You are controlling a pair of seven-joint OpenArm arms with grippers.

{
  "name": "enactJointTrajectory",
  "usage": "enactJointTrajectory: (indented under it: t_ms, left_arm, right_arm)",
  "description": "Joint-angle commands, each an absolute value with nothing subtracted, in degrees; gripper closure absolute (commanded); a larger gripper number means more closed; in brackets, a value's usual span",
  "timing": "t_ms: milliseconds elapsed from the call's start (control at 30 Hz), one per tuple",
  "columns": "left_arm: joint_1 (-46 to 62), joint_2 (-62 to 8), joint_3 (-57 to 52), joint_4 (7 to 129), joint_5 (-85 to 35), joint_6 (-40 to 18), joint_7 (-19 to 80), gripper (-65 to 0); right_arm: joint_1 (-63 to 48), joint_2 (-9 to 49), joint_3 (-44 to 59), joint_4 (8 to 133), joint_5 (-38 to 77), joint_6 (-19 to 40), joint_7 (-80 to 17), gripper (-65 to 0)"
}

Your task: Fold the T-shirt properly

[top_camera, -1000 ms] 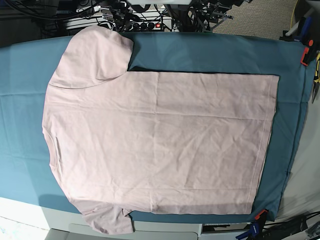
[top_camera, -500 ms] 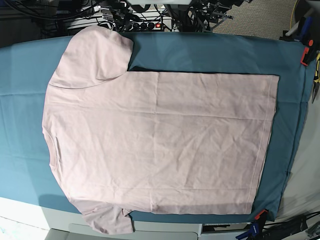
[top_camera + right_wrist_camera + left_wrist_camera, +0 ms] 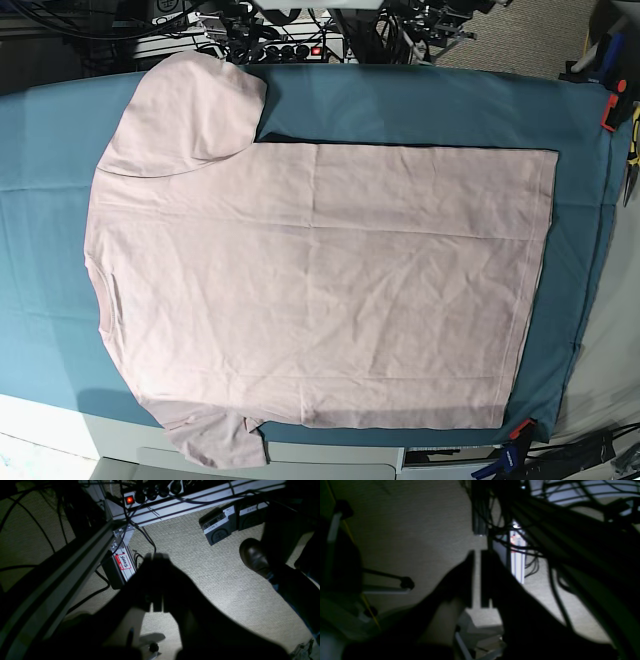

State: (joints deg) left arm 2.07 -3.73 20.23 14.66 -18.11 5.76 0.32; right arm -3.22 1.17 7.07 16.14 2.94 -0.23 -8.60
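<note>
Both grippers hang off the surface, over the carpeted floor and cables: my left gripper [image 3: 477, 580] shows only a thin slit between its jaws, my right gripper [image 3: 157, 580] is fully closed, and neither holds anything. No fold has begun, I judge. The large pale pink cotton T-shirt [image 3: 320, 290] lies flat, plain side up, on the teal cloth-covered surface [image 3: 420, 105], one sleeve overhanging the near edge. Next I must reach in and grip an edge.
</note>
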Motion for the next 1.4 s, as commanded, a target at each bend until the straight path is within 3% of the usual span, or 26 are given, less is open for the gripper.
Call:
enactJointTrajectory:
  t_ms: [0,300,500,633,900,1233,1367]
  left_arm:
    - [2.24,-4.40,20.38,15.09,-18.20,6.20,0.23,-2.8]
    - [5.48,-12.19,20.34,23.40,-18.20,6.20,6.07,-2.8]
    - [14.02,-15.57,19.35,32.45,-18.02,8.80,6.48,-2.8]
    - [21.56,-16.58,12.47,41.78,-16.84,9.45,8.93,-2.8]
    - [36.51,-17.85,-0.89,62.83,-17.96,1.72,16.03,-2.8]
    - [56.40,-24.88,-7.20,94.45,-21.67,-8.56,20.12,-2.8]
    - [61.95,-26.46,-10.46,107.98,-21.71,-12.25,23.38,-2.8]
  right_arm:
    - [-3.40,2.09,7.18,16.53,2.44,-0.71,-7.38,0.0]
    - [-6.79,7.01,7.18,18.39,-0.08,-0.75,-7.09,0.0]
    - [-15.99,8.78,7.18,28.01,-0.05,-0.73,-9.28,0.0]
    - [-22.98,9.10,7.18,35.46,-0.05,-0.73,-9.47,0.0]
    - [-37.06,9.28,7.18,53.36,0.14,-0.75,-10.90,0.0]
    - [-51.48,9.23,7.25,85.45,2.33,-1.08,-13.15,0.0]
    - [-55.94,9.21,7.27,99.74,2.13,-5.76,-15.84,0.0]
